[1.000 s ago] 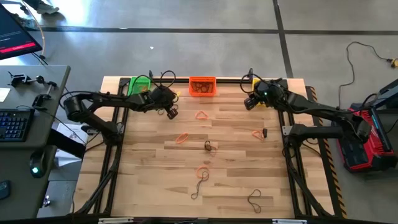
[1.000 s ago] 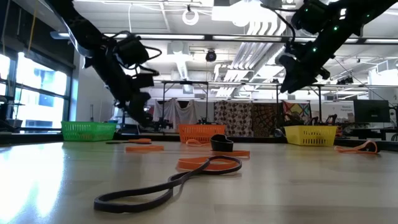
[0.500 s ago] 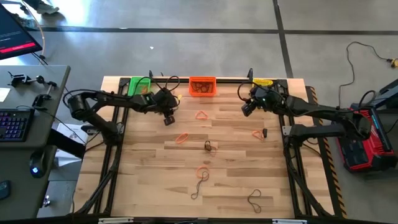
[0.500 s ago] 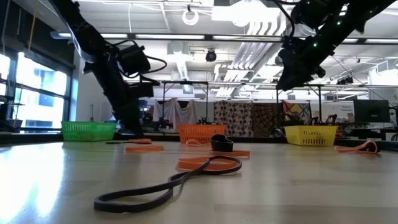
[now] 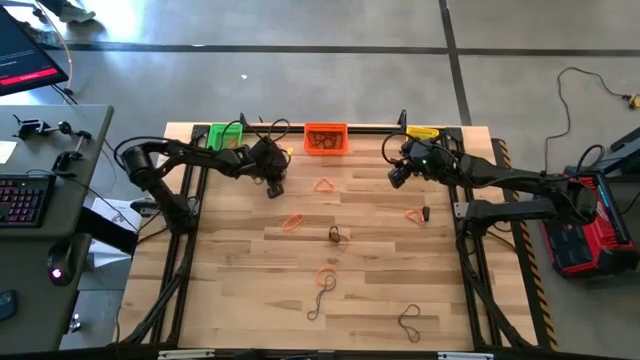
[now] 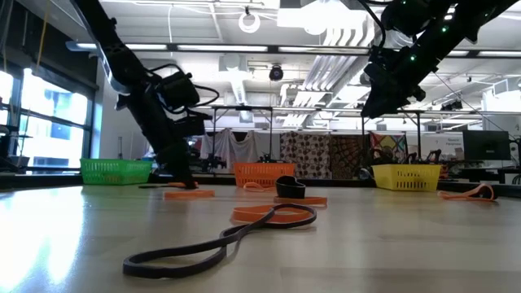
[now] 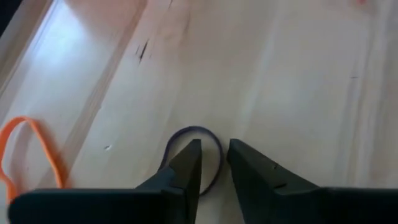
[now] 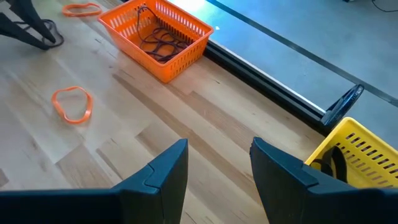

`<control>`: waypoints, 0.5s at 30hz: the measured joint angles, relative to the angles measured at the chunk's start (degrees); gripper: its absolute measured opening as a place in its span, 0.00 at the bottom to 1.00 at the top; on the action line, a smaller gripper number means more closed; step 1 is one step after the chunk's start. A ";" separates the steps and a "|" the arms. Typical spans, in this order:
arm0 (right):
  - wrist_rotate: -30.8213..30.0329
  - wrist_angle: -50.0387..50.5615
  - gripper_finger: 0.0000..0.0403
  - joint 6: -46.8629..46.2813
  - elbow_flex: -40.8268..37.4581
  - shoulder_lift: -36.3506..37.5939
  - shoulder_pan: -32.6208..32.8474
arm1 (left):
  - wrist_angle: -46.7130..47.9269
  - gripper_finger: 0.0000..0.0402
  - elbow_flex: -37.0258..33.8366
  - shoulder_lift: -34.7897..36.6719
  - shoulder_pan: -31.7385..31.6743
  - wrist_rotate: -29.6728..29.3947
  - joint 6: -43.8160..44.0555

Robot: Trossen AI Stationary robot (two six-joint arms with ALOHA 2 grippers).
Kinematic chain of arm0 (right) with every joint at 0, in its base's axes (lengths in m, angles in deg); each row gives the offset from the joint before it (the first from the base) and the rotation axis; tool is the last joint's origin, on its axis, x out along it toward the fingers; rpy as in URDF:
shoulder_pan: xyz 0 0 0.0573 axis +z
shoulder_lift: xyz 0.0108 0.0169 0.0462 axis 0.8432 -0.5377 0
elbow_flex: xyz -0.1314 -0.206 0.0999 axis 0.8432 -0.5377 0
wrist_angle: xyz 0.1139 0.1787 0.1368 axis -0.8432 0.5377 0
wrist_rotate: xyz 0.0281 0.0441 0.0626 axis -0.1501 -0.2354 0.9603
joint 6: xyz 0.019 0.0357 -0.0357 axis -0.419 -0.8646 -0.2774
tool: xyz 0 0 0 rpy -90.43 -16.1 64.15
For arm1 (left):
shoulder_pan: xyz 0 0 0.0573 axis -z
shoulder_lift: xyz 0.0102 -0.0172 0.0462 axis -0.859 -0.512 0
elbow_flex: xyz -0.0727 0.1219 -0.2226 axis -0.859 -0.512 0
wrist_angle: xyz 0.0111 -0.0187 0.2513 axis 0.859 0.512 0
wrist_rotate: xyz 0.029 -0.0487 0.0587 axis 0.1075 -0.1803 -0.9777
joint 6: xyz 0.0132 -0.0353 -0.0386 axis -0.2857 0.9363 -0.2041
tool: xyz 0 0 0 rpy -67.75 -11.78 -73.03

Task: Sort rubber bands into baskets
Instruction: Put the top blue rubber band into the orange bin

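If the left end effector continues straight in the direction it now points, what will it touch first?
Probably the dark rubber band lying on the table: the left end effector points down with its fingers over the loop. How far above it cannot be judged.

Left gripper (image 5: pixel 274 189) points down at the tabletop, fingers (image 7: pixel 186 163) a narrow gap apart; right gripper (image 5: pixel 396 178) hangs raised above the table's far side, fingers (image 8: pixel 163 174) partly open

I see a table (image 5: pixel 380 260) of pale wooden planks with a smooth, faintly glossy finish. The orange basket (image 8: pixel 163 34) and yellow basket (image 8: pixel 357 155) look like shiny plastic mesh. The left gripper's fingers (image 7: pixel 186 163) appear matt black, beside a thin, rubbery dark band (image 7: pixel 211 138).
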 joint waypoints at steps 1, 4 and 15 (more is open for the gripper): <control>0.00 -0.01 0.40 -0.02 -0.01 0.00 0.00 | 0.00 0.18 0.00 -0.03 0.04 -0.03 -0.17; 0.00 -0.02 0.40 -0.17 -0.01 0.00 0.00 | 0.37 0.10 0.28 0.51 0.11 -0.24 -0.19; 0.00 -0.02 0.40 -0.63 0.00 -0.02 0.58 | 5.69 0.00 10.06 2.23 0.37 -0.52 -1.16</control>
